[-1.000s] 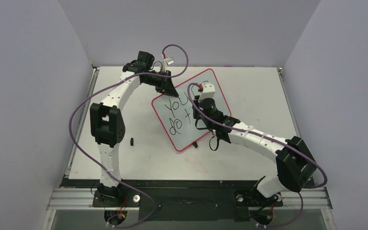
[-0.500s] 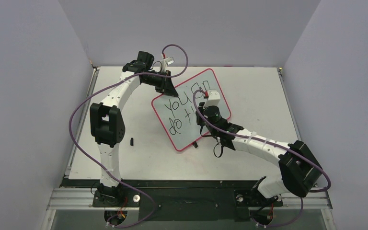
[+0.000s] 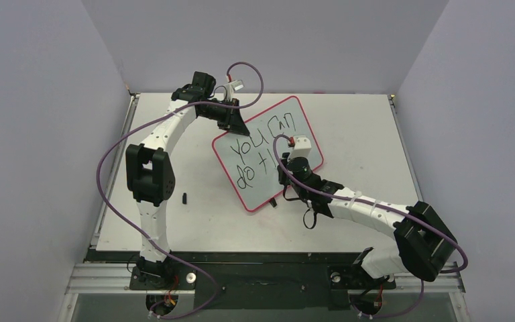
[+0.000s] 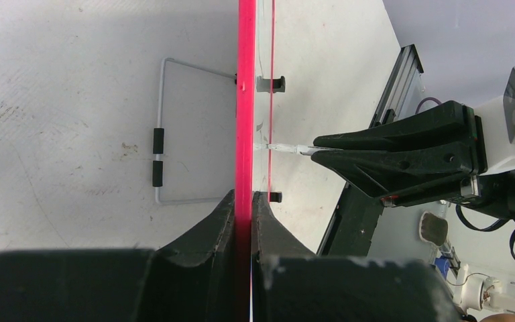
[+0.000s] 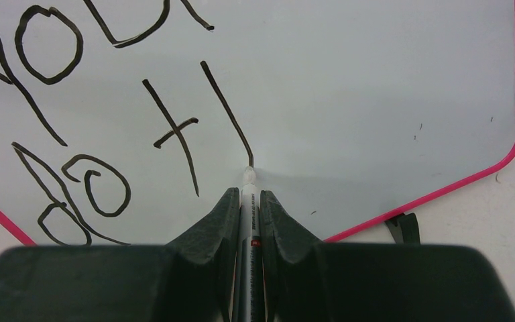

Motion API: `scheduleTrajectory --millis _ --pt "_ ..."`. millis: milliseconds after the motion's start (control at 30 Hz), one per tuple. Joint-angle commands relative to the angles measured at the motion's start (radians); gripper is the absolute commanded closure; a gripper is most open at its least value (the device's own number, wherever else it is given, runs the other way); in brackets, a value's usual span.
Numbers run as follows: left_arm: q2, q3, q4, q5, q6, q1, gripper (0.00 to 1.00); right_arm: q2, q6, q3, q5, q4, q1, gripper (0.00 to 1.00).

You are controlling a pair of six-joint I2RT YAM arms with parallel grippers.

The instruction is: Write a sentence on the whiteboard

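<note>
The whiteboard (image 3: 260, 193), white with a thin red rim, stands tilted on the table. My left gripper (image 3: 232, 125) is shut on its red rim (image 4: 246, 100) at the far left edge; the jaws clamp both faces (image 4: 247, 196). The sentence (image 3: 261, 139) reads "YOU CAN" above "do t" and one long stroke. My right gripper (image 5: 249, 192) is shut on a grey marker (image 5: 249, 225), whose tip touches the board (image 5: 389, 100) at the lower end of that stroke (image 5: 228, 111). The right gripper also shows in the top view (image 3: 282, 176) and in the left wrist view (image 4: 402, 153).
A small black cap-like piece (image 3: 185, 197) lies on the table left of the board. A wire stand (image 4: 163, 131) sits behind the board. Black clips (image 4: 272, 84) sit on the board's edge, one by its lower corner (image 5: 402, 227). Grey walls enclose the table on three sides.
My right gripper has moved down the board toward its near edge, drawing a long stroke after the "t". "CAN" is now uncovered. The left arm has not moved.
</note>
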Motion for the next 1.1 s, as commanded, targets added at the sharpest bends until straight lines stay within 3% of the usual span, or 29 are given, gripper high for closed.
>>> scheduleTrajectory --millis 0,633,1067 --pt "-0.034 0.030 0.006 -0.095 0.074 -0.010 1.00 0.019 0.002 0.050 0.012 -0.005 0.004 1.00" --pt "-0.039 0.023 0.007 -0.094 0.076 -0.011 1.00 0.109 -0.064 0.226 0.045 -0.051 -0.039 1.00" --pt "-0.037 0.026 0.008 -0.096 0.076 -0.011 1.00 0.081 -0.031 0.157 0.028 -0.064 -0.061 1.00"
